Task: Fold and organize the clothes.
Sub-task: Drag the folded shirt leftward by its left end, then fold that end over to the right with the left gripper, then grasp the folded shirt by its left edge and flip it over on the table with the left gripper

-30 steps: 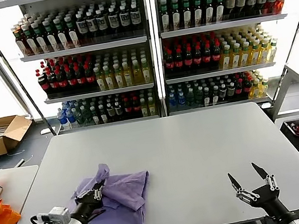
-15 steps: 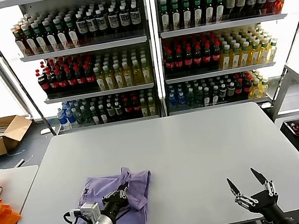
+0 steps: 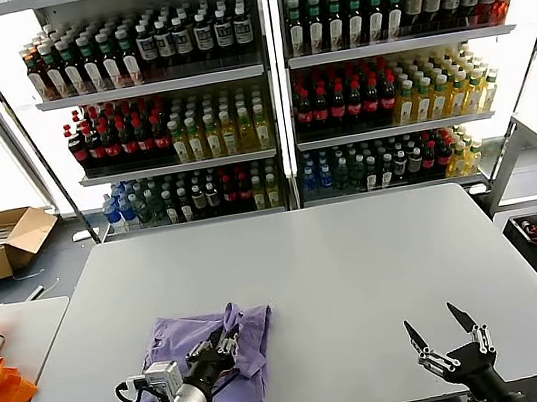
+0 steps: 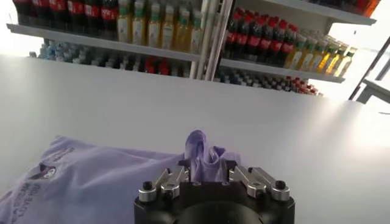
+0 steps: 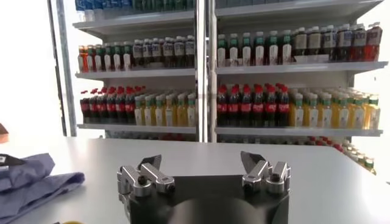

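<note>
One lavender T-shirt point(image 3: 207, 362) lies part-folded near the front left corner of the table point(image 3: 358, 258), a raised tuft of its fabric being let go by the opening jaws of the left gripper point(image 3: 218, 351). The right gripper point(image 3: 442, 339) is held near the front right edge, jaws spread and empty — apparently waiting
</note>
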You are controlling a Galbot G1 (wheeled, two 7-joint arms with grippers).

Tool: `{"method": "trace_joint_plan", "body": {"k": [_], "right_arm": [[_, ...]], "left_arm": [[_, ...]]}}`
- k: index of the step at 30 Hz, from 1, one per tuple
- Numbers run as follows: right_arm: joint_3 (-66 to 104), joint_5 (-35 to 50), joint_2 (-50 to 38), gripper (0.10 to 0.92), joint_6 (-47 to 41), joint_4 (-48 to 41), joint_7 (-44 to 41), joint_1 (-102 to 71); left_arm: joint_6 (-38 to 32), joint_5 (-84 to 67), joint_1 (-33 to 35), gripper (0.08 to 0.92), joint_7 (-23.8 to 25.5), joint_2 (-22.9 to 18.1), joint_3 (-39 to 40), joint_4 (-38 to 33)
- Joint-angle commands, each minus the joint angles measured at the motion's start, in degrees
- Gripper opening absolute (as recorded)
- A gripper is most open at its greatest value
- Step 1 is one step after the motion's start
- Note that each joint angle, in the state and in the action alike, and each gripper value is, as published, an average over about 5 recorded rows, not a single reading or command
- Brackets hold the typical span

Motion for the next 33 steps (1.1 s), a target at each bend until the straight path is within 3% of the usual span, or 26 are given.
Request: {"method": "trace_joint_plan", "body": {"k": [1,8,14,33], "right_arm": [[-0.2,0.0,-0.1,0.823,0.2,-0.2,0.0,0.1],[-0.3,0.1,-0.8,0.823,0.2,-0.1,0.1,0.7],[-0.5,0.1,-1.3,0.823,0.2,0.0,0.1,0.8],[0.1,0.4,-0.9,0.823,0.9,-0.9,0.2,-0.4]], "left_arm": [[0.8,-2.0,4.8,0.461,1.8,2.4,-13.0,-6.5],[0.8,-0.5,5.3,0.669,12.1,4.9,-26.9,3.4],[0.8,-0.7,4.2,0.807,14.2,6.5,-28.5,13.0],[0.8,-3.4,4.0,0.822,13.4,0.3,-20.7,14.5]]}}
